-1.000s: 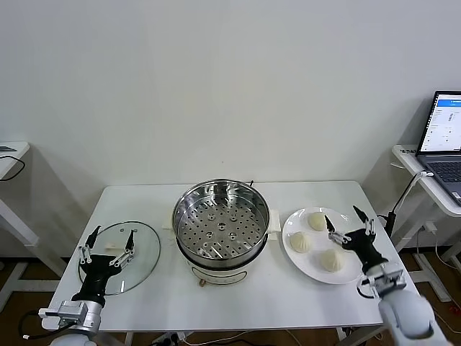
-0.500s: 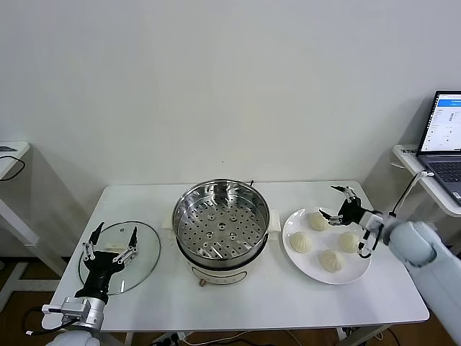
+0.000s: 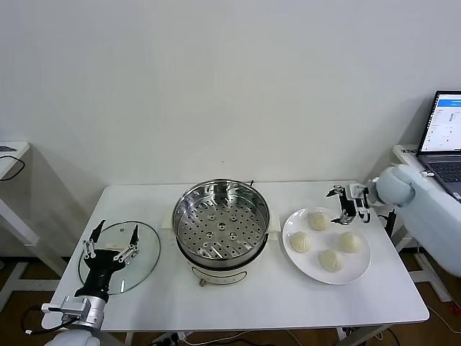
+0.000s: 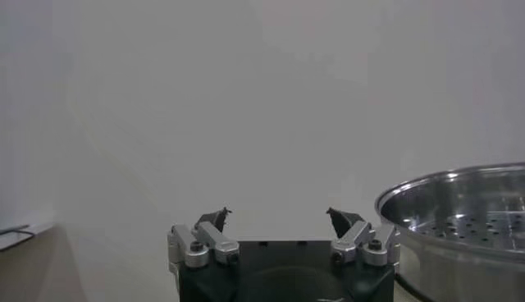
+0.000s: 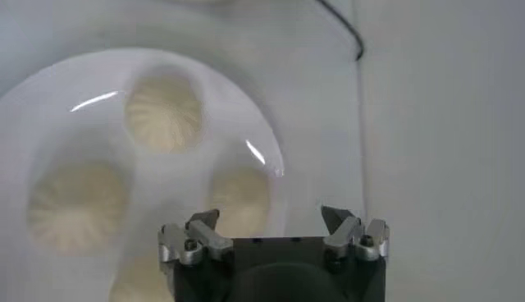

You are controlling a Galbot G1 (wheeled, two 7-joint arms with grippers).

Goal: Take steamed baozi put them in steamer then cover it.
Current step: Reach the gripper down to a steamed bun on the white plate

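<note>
Right gripper, fingers apart, hangs above the plate's far-right rim; I judge the steamed baozi just inboard. Left gripper parked, fingers apart.

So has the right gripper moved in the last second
Yes. The right gripper went from the plate's near right edge to above its far edge.
</note>
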